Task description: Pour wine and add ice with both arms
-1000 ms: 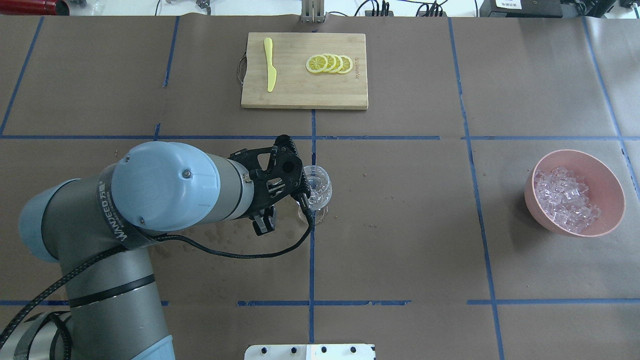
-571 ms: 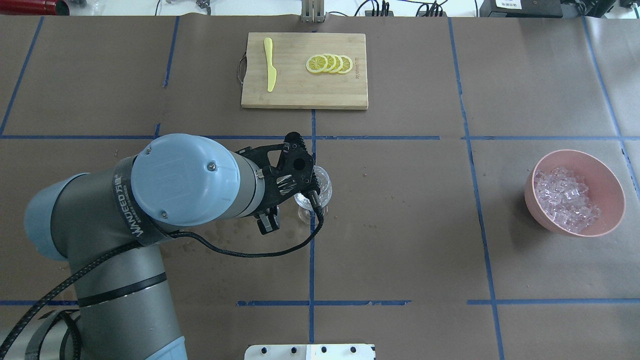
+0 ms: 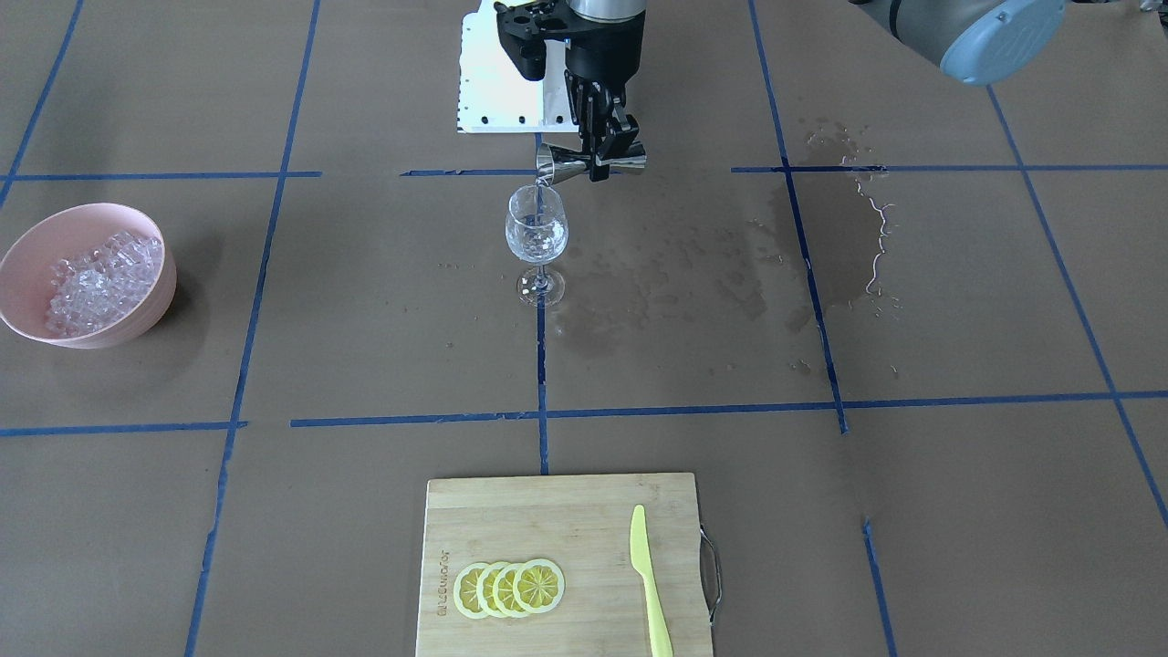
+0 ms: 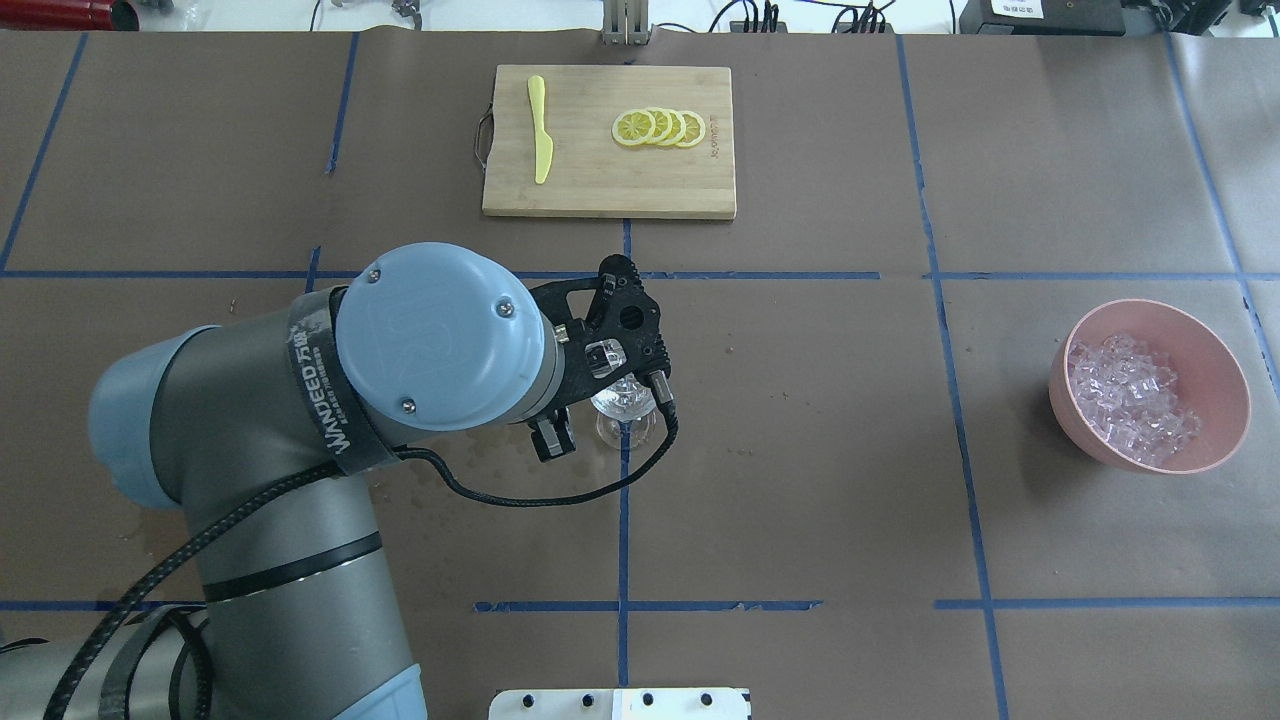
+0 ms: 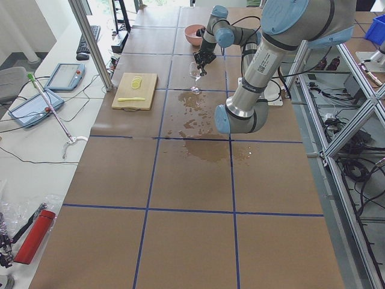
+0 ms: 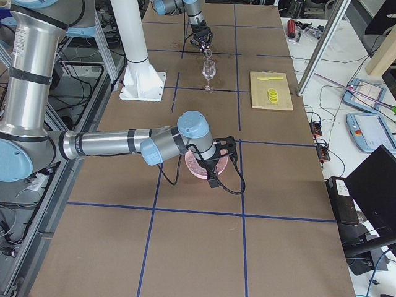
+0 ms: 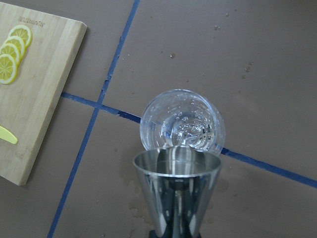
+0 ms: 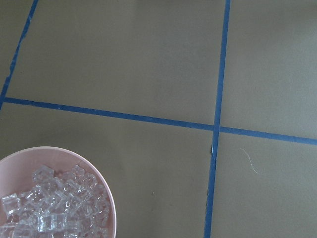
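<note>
Pinching a steel jigger (image 3: 557,167), left gripper (image 3: 602,151) holds it sideways, mouth over the wine glass (image 3: 537,235); right gripper (image 6: 221,156) hangs near the pink bowl (image 3: 35,245) of ice (image 3: 100,274), fingers unreadable

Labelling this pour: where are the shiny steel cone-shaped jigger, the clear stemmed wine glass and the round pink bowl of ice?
Steel jigger (image 7: 177,198), left wrist view, cone's outer wall.
Clear wine glass (image 3: 537,235), front-facing view, its bowl.
Pink bowl (image 4: 1215,368), overhead view, bare inner wall.
</note>
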Controlling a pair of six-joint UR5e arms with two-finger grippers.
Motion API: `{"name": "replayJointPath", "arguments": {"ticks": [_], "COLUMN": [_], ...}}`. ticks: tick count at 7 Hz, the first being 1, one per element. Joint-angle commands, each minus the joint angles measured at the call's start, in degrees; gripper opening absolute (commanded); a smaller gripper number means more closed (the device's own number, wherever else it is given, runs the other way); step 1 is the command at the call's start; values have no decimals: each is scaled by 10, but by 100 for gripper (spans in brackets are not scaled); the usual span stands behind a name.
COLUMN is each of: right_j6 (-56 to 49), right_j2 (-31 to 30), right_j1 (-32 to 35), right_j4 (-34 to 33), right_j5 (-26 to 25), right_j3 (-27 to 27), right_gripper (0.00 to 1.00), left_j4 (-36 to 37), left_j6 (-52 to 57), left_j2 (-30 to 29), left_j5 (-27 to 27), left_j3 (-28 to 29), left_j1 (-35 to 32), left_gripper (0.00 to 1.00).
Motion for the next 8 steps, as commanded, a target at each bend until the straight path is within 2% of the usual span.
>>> {"name": "replayJointPath", "arguments": {"ticks": [1, 2, 8], "right_j6": [0, 0, 0], "right_j2": [0, 0, 0], "right_j1": [0, 0, 0], "right_j4": [0, 0, 0], "right_j5": [0, 0, -1], "right_j3": [0, 0, 0], "right_gripper": [100, 100, 100], "left_j4": [37, 72, 146], "left_j6": [0, 0, 0], "left_j2": [-30, -45, -84], "left_j5": [20, 27, 31], "left_j3": [26, 25, 42], "left_j1": [0, 0, 1], "left_gripper": [0, 0, 0]}}
